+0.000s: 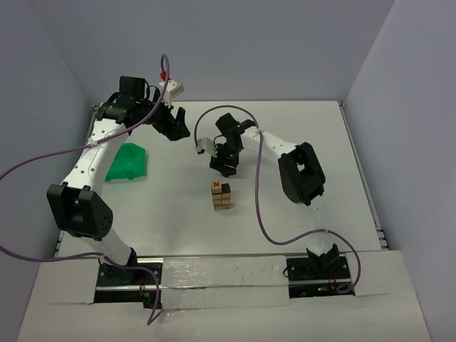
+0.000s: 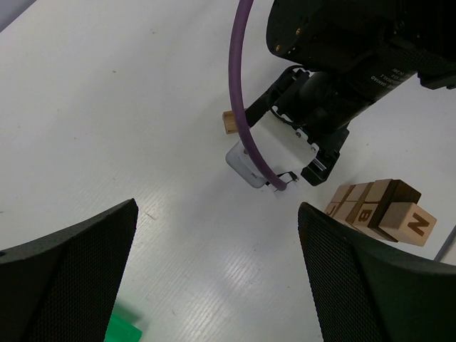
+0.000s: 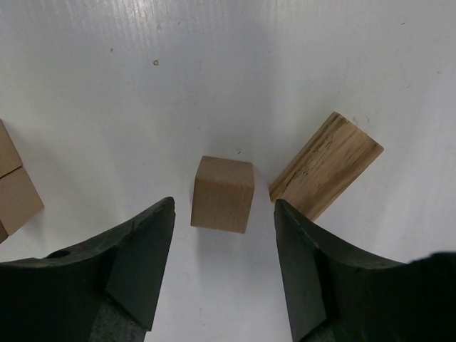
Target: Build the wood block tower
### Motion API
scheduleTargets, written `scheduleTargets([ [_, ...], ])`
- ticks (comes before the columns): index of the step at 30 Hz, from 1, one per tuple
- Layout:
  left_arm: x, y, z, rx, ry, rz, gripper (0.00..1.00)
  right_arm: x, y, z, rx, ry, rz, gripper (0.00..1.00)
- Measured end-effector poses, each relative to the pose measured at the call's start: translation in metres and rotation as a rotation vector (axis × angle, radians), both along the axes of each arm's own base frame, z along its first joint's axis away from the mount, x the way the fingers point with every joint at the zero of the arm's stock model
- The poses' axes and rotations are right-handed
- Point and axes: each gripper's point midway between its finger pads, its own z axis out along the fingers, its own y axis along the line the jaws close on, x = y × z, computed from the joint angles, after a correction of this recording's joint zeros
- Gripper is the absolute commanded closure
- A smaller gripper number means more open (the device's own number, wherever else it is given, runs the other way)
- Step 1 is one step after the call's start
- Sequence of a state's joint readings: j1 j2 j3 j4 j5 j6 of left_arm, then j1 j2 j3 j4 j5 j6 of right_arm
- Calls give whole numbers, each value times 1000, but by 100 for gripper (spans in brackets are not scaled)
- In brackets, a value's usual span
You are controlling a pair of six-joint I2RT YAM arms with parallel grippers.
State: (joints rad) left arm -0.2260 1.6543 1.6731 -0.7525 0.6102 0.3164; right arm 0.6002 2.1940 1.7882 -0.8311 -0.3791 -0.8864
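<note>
Overhead: tower (image 1: 221,195) stands centre of desk (image 1: 306,128); right jaws hang just behind it, left jaws parked clear near bin (image 1: 128,162). Left wrist: left jaws spread wide, empty. Right wrist: right jaws released, straddling loose cube (image 3: 223,194), likely lining up the pick; plank (image 3: 326,165) beside.

Just beyond the tower (image 1: 221,196) the right gripper (image 1: 225,169) blocks the way, its jaws apart around a small cube (image 3: 223,194) with a slim gap on each side; a longer block (image 3: 325,165) lies slantwise just beside one finger (image 3: 313,271), closing that side; a purple cable (image 2: 235,68) arches up to the left of that gripper. Left of the tower bare table (image 1: 178,214) runs as far as the green bin (image 1: 128,162); the left gripper (image 1: 171,125) hangs well beyond and left of the tower, jaws spread wide; right of the tower stands the right arm (image 1: 303,174); the near side lies open toward the arm bases (image 1: 313,269).
</note>
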Motion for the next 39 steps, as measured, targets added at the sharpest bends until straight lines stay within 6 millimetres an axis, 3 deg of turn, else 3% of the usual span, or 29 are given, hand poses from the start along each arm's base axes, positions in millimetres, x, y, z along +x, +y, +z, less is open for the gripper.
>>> scheduleTargets([
  [4,0,0,1,0,-2,0,1,-1,0,-8,-15,10,-5,46],
  [13,0,0,1,0,-2,0,1,1,1,-10,-19,2,-4,81],
  [19,0,0,1,-1,-2,0,1,2,-5,-10,-10,10,-17,93],
  [22,0,0,1,-2,-2,-2,1,4,-19,-6,1,26,-35,99],
  [31,-3,-4,6,-24,6,-16,1,25,-88,46,48,2,-113,100],
  [34,-5,-5,6,-35,19,-17,1,14,-93,65,65,6,-70,100],
  [39,-8,-6,8,-70,47,-20,1,-10,-81,102,127,13,16,100],
])
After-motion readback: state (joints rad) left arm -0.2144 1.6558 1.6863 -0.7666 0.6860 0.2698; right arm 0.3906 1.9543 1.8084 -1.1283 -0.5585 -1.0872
